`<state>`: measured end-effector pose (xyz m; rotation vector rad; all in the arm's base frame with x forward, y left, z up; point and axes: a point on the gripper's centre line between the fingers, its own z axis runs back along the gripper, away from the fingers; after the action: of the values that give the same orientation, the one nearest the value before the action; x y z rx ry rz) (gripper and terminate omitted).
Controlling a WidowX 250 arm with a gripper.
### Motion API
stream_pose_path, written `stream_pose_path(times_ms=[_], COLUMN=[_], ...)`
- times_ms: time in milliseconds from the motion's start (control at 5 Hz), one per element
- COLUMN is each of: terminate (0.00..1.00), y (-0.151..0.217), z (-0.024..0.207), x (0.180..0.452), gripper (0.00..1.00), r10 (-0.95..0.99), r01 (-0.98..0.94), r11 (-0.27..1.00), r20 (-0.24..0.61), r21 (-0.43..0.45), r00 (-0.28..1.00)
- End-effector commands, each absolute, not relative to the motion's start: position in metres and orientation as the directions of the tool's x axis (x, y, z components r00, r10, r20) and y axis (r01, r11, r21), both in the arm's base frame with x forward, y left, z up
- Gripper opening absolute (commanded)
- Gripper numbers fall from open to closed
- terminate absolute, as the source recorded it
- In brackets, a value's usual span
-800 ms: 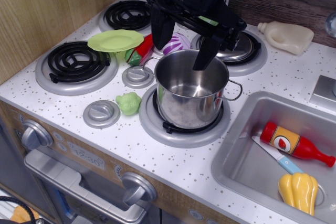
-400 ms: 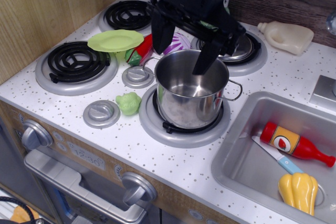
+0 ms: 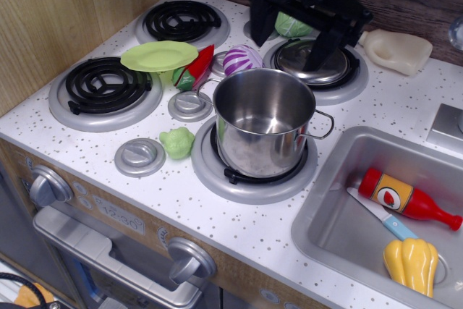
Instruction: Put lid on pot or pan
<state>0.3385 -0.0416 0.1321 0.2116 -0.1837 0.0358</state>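
The shiny steel pot stands open on the front right burner, with thin wire loop handles at its sides. The silver domed lid lies on the back right burner behind the pot, partly hidden by the gripper. My black gripper hovers just above the lid with its two fingers spread wide and nothing between them. One finger is left of the lid, the other over its middle.
A lime-green plate rests on toy food left of the pot. A purple striped ball, grey stove knobs, a green toy, a white bottle and a sink holding a red bottle surround the pot.
The gripper has moved back and to the right, from over the pot's rim to above the lid on the back right burner. It stays open. The pot and lid have not moved.
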Motion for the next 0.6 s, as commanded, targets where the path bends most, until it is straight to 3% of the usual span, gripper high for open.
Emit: stream_pose_path(times_ms=[0, 400], terminate=[0.00, 0.00], y=[-0.053, -0.045], z=[0.139, 0.105], x=[0.382, 0.423], gripper=[1.00, 1.00], r10=[0.064, 0.069], r01=[-0.122, -0.137], r11=[0.979, 0.983], r20=[0.325, 0.438], r21=[0.164, 0.124], r00=[0.944, 0.896])
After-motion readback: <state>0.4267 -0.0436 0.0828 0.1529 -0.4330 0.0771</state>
